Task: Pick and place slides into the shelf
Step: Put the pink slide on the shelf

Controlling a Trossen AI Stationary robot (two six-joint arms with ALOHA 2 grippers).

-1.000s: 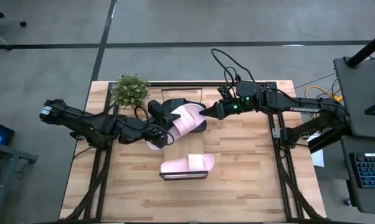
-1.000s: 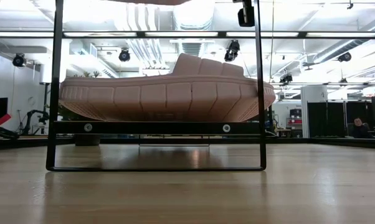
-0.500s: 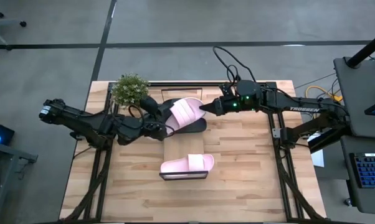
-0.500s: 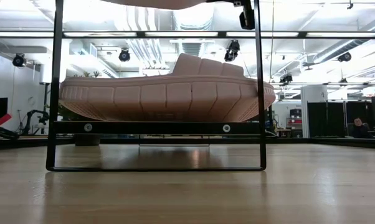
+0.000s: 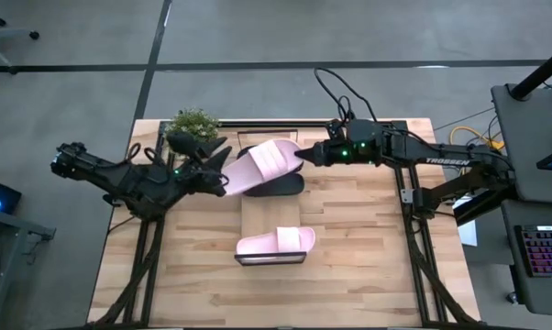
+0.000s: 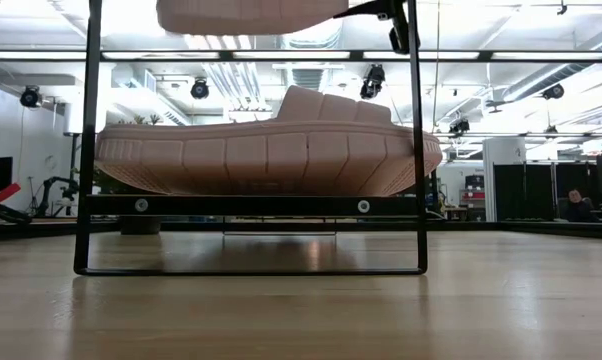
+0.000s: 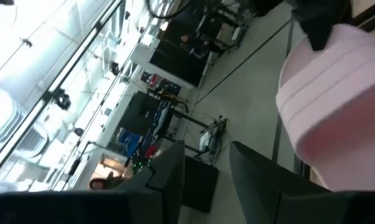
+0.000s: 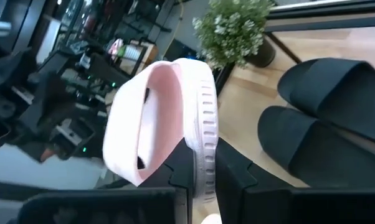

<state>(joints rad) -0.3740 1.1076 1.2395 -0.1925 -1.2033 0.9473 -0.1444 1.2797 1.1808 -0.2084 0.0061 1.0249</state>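
A: From above, the right gripper (image 5: 305,155) is pinching the edge of a pink slide (image 5: 265,163) and holding it over the black pair (image 5: 278,183), around twelve o'clock on the table (image 5: 349,266). A second ago both arms were on it; now the left gripper (image 5: 219,170) is pulling away toward nine o'clock beside the plant (image 5: 193,125), and its fingers stand part open.

B: So the handover looks done. The other pink slide (image 5: 276,242) is already sitting on the shelf (image 5: 258,213) near six o'clock.

A: Down at table level, that shelved slide (image 6: 266,140) is filling the frame (image 6: 86,140), and the carried one (image 6: 249,14) is now hanging partly in view at twelve o'clock.

B: Left wrist view?

A: Its fingers (image 7: 169,171) are spread with nothing between them, the pink slide (image 7: 337,106) off at two o'clock.

B: And the right wrist?

A: Fingers (image 8: 181,168) are clamped on the slide's rim (image 8: 203,143), the black pair (image 8: 324,118) at three o'clock. One slide is not yet shelved, I'd judge.
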